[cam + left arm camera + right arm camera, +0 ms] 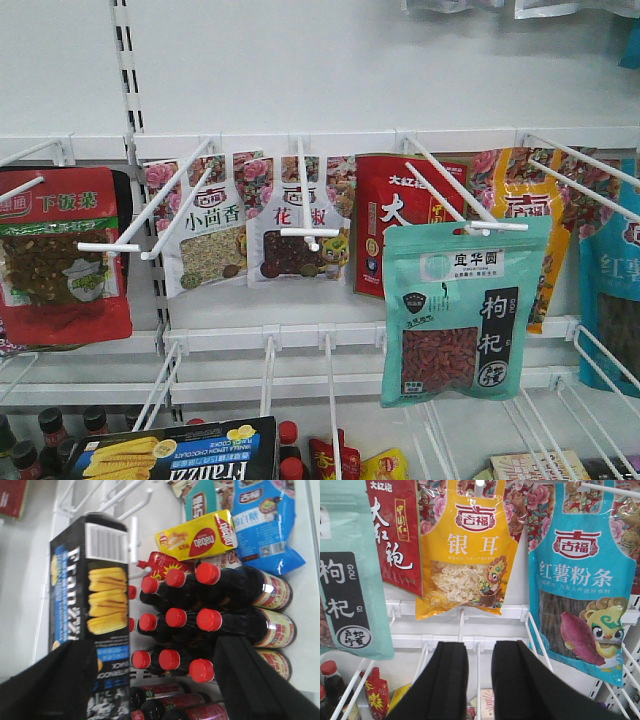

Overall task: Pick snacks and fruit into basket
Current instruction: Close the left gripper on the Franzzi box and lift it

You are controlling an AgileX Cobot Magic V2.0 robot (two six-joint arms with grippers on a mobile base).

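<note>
Left gripper (157, 642) is nearest the lens: jaws spread wide, clamping nothing. Franzzi box (95, 605) sits against one finger. The other finger is well apart from it, with dark bottles (225, 620) showing in the gap. Reads as a straddle for a side grasp, not closed on it yet.

Right gripper (480, 645): jaws sit almost together, thin slit, empty. It's low in front of the hanging rows and looks idle.

By size:
- white rack panel (350, 60): carries the pegs, so the stock hangs face-out.
- blue pouch (580, 580), red pouch (65, 255), yellow pouch (465, 555): hung by their top holes, not ours.
- teal pouch (465, 310): hangs at the front end of its peg (470, 215), overlapping the pouches behind. Should slide straight off toward the robot.
- bottles: packed cap to cap just beside the box, so there's little side room for the far finger.
- yellow wafer pack (197, 535): lies loose beyond the bottles.

Hidden:
- basket and fruit: in no view.
- box: cut off by the bottom edge in the front view, near end covered by the finger in the wrist view. Can't tell what it rests on.
- teal pouch: cropped at the left edge of the right wrist view.
- small print: unreadable.
</note>
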